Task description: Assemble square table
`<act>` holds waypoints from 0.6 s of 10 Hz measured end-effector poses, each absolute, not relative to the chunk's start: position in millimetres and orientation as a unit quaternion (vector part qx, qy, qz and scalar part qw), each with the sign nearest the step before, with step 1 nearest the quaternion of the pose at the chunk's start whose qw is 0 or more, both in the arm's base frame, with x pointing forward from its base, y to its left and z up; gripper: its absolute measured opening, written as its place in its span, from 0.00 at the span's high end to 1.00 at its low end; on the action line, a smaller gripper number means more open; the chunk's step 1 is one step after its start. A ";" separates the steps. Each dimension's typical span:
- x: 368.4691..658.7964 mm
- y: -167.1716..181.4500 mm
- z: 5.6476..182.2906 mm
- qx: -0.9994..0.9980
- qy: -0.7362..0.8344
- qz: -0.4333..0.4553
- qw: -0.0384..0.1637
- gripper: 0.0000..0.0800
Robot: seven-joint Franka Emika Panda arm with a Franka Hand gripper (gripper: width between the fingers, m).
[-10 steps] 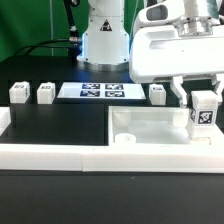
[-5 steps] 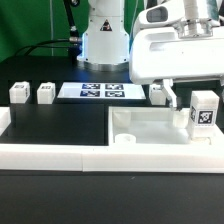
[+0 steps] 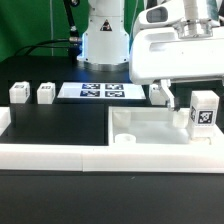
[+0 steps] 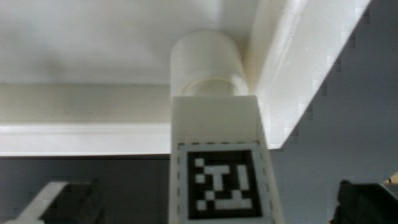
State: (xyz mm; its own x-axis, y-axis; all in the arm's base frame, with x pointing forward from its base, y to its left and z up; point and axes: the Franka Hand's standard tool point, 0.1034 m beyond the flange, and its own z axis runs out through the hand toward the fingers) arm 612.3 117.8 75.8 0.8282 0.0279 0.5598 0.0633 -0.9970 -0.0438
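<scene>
Evidently, a leg (image 3: 203, 112) is stood upright in the corner of the tabletop (image 3: 150, 132) on the exterior view's right. The jaws of the gripper (image 4: 219, 203) are spread wide on either side, clear of it. The plastic is judged light, rigid and smooth, so the leg should be gripped squarely across its flat sides. Only a black-and-white tag (image 4: 222, 185) is shown; no writing can be read.

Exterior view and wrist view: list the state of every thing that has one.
Tabletop: lying flat against the border wall.
Upright leg: standing at the tabletop's corner on the exterior view's right; how deep it sits cannot be told.
Loose legs: unattached, on the table behind.
Hand: open, fingers either side of the upright leg, not touching.
</scene>
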 end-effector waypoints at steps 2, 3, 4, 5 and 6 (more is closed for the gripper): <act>612.3 117.8 75.8 -0.956 -0.024 -0.292 0.030 0.19; 612.3 117.8 75.8 -0.956 -0.024 -0.292 0.030 0.19; 611.2 117.9 74.3 -0.958 -0.022 -0.283 0.031 0.19; 607.8 119.0 81.8 -0.971 -0.011 -0.238 0.037 0.19; 607.5 118.9 91.8 -0.977 -0.010 -0.211 0.039 0.19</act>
State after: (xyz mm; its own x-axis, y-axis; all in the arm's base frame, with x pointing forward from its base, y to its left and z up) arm 607.5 118.9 91.8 0.9110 0.0034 0.4124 0.0361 -0.9968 -0.0716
